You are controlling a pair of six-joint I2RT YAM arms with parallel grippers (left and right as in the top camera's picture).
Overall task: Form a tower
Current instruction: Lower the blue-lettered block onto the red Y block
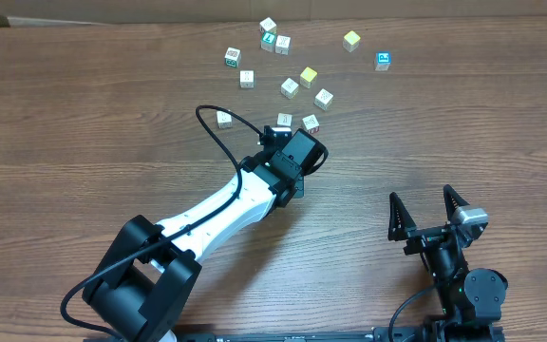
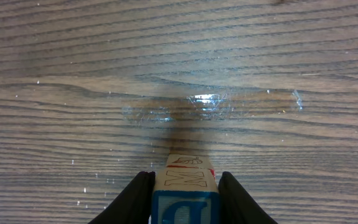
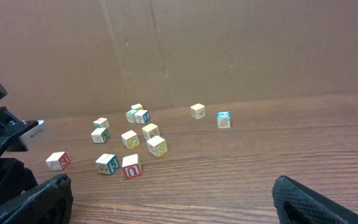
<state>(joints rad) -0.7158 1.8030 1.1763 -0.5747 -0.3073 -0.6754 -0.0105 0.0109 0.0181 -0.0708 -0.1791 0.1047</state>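
Grips the tower (image 2: 185,205) between the fingers (image 2: 137,198) of the left claw (image 2: 185,176), pressed in from both sides on the blue-lettered cube nearest the wrist. Squeezes there, most likely, to hold the narrow stack in one line while setting it down or steadying it. Shows a cream face with red lettering farther out past the fingertips, then a dark shadow just beyond the far end; cannot tell whether that end touches the table (image 2: 73,74). From overhead, hides most of the stack under the claw; may show its pale cream top right at the fingertips, though cannot say for sure.

Leaves loose letter cubes (image 1: 290,87) ahead of the left claw and off to both sides of its tip: two or three near, the others scattered farther ahead. Reads as stock for later layers, spaced well enough for fingers to straddle one at a time. Calls for care beside the nearest one when letting go.

Finds the right claw (image 1: 422,196) well apart, back and off to the side of the left one, fingers spread wide on nothing. Parked there, probably, to avoid knocking the stack.
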